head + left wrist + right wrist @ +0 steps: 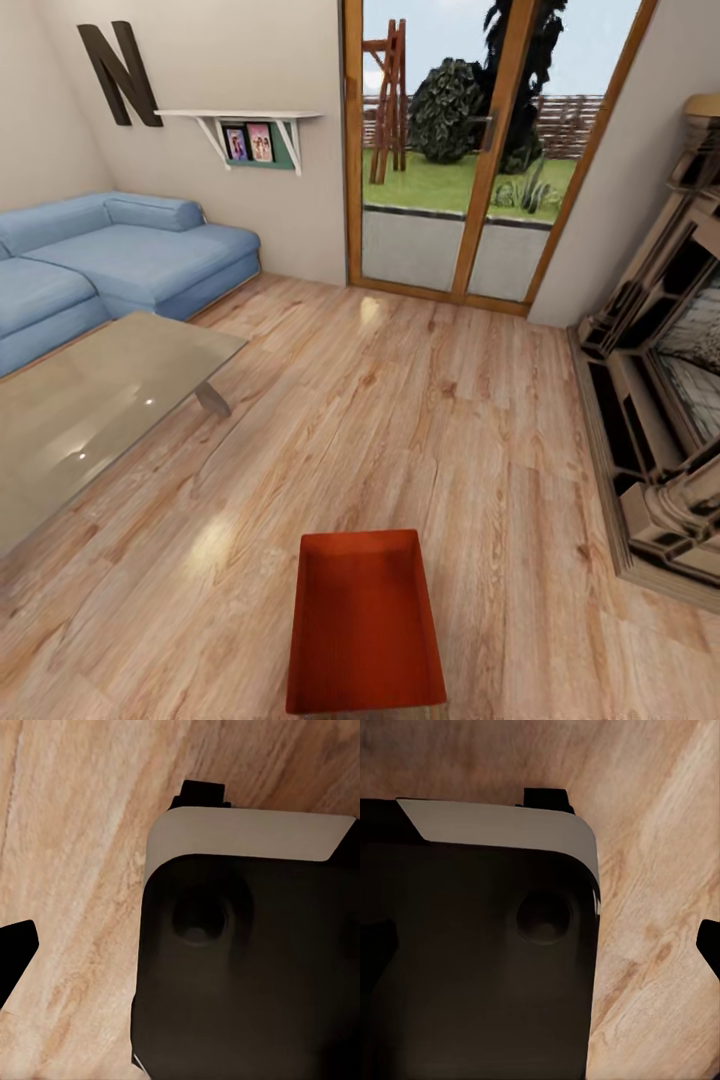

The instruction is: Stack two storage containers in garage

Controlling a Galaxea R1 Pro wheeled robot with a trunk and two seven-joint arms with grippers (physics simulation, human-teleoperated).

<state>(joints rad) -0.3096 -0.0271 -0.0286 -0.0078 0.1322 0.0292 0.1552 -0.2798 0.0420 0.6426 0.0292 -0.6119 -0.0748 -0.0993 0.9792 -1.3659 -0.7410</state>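
One orange-red storage container [365, 625] shows low in the middle of the head view, close in front of me over the light wood-plank floor [400, 400] of the living room. Its open top faces up and it is empty. In the left wrist view, one dark fingertip [15, 952] of my left gripper juts in at the picture's edge, above the planks beside my black-and-white base [247, 967]. In the right wrist view, a dark fingertip [710, 945] sits the same way beside the base [472, 960]. Both fingertips stand far off centre, with nothing held.
A glass-topped coffee table [90, 400] stands at the left, with a blue sofa [110, 255] behind it. A carved fireplace [665, 390] lines the right wall. Glazed wooden doors [480, 150] to a garden are straight ahead. Open floor lies between table and fireplace.
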